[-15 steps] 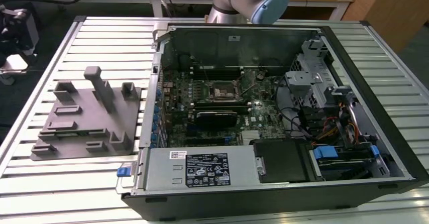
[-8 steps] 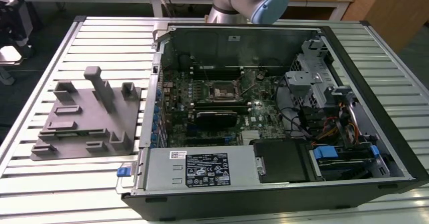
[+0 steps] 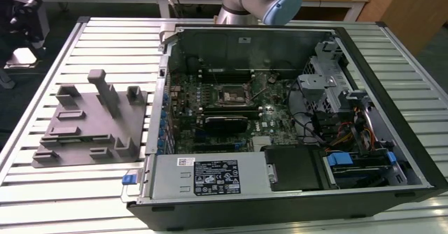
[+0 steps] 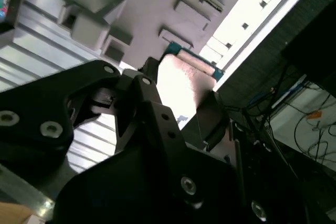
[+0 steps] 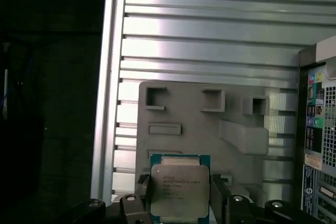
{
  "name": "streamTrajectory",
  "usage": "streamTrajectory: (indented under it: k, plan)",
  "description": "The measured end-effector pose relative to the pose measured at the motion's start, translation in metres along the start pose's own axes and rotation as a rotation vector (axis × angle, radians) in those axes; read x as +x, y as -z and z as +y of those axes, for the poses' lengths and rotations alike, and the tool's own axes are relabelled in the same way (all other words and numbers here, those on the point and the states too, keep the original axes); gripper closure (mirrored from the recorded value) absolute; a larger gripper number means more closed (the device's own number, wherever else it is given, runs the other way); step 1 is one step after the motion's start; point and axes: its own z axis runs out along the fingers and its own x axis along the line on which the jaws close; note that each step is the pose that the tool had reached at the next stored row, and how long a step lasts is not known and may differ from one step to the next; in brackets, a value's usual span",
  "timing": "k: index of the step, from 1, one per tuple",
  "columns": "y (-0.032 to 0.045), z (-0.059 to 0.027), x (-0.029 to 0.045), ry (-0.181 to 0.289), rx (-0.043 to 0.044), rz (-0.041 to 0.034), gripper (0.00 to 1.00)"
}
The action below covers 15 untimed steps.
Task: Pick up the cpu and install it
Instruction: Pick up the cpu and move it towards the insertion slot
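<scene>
In the exterior view, a grey plastic fixture block (image 3: 87,121) sits on the ribbed aluminium table (image 3: 91,40). The black-framed square socket (image 3: 233,94) lies to the exterior view's right of it, inside the open black computer case (image 3: 399,124).

In the second wrist view, the black two-fingered gripper (image 4: 184,92) clamps the small flat square cpu (image 4: 181,82), seen here as a pale plate with a teal edge. The block lies beyond it.

In the first wrist view, the cpu's (image 5: 179,190) shiny silver top faces the camera, with black fingers (image 5: 219,198) closed against two opposite sides. It looks lifted clear of the block.
</scene>
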Motion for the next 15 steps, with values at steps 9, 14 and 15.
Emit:
streamTrajectory:
  k: [9,14,15]
  plan:
    - [0.0035,-0.0006,-0.0006,0.0,0.0,-0.0005,0.46]
    - [0.0053,-0.0006,-0.0006,0.0,-0.0001,-0.0008,0.46]
    - [0.0056,-0.0006,-0.0015,0.0,0.0001,-0.0004,0.46]
